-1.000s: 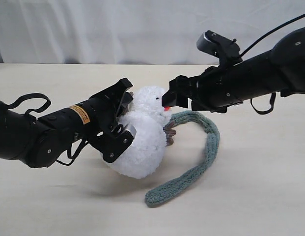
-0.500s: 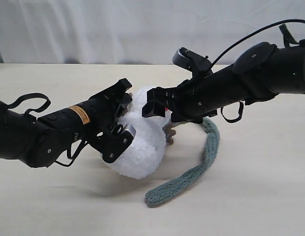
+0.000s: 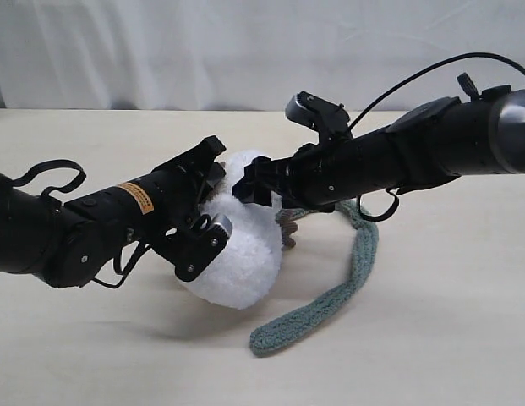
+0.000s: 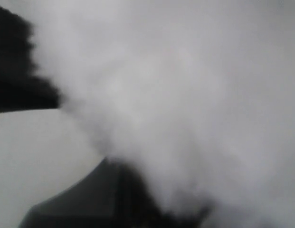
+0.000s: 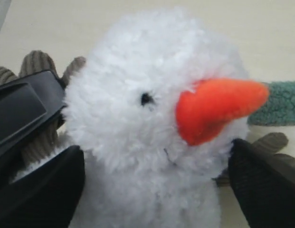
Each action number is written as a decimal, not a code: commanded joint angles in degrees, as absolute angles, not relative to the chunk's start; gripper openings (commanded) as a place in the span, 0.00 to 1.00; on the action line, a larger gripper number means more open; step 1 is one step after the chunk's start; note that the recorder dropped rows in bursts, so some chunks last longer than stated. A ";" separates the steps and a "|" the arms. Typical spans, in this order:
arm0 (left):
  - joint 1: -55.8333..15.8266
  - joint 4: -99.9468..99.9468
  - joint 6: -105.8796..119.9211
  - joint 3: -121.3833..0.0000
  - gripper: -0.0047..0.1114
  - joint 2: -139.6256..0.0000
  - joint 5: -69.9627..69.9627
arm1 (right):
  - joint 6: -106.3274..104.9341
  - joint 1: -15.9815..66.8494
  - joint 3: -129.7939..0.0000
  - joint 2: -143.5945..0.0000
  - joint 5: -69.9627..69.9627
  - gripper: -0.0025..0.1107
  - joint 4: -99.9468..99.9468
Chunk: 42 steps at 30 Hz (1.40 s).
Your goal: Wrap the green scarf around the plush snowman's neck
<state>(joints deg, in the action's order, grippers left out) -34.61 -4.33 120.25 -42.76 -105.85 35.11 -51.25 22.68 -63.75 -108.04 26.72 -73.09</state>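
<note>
The plush snowman (image 3: 241, 258) leans tilted off the table, my left gripper (image 3: 215, 191) shut on its body ball. White fur fills the left wrist view, with two dark fingers (image 4: 107, 202) at its edges. My right gripper (image 3: 250, 188) is open and straddles the snowman's neck (image 5: 152, 166), one finger (image 5: 45, 190) on each side. The right wrist view shows the orange nose (image 5: 218, 107) and one dark eye (image 5: 146, 99). The green scarf (image 3: 355, 258) lies loose on the table right of the toy. It curves from under my right arm to an end (image 3: 264, 340) near the front.
A brown twig arm (image 3: 287, 227) sticks out toward the scarf. The tan table (image 3: 431, 338) ends at a white curtain (image 3: 161, 51) behind. A black cable (image 3: 431, 69) loops over my right arm.
My right gripper has moved left, from in front of the nose to around the head and neck, now covering the face in the exterior view. The left arm and scarf stayed put.
</note>
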 commanded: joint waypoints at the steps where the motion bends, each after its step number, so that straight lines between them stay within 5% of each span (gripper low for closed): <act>1: -34.74 -3.64 119.50 -43.09 0.04 -105.51 35.44 | -56.20 22.80 -63.88 -108.20 28.19 0.78 -77.24; 12: -34.74 -3.64 119.50 -43.09 0.04 -105.51 35.44 | -52.72 22.80 -63.65 -108.20 24.25 0.80 -77.37; 18: -34.74 -3.66 119.50 -43.09 0.04 -105.51 35.02 | -51.20 26.12 -64.01 -111.81 19.61 0.96 -77.96; 31: -34.74 -3.66 119.50 -43.09 0.04 -105.51 35.02 | -57.29 26.12 -67.68 -118.47 34.80 0.93 -84.38; 34: -34.74 -3.66 119.50 -43.09 0.04 -105.51 35.02 | -57.53 26.12 -67.81 -118.46 33.46 0.75 -84.38; 40: -34.74 -3.66 116.91 -43.09 0.04 -105.51 34.91 | -63.52 26.12 -67.81 -118.31 33.60 0.05 -84.28; 42: -34.74 -3.80 112.17 -43.09 0.04 -105.51 35.11 | -63.71 26.12 -67.81 -118.31 33.66 0.06 -84.28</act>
<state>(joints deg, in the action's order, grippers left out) -34.10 -4.43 118.13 -42.76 -105.85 31.88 -59.81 25.43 -68.01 -117.89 31.28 -87.07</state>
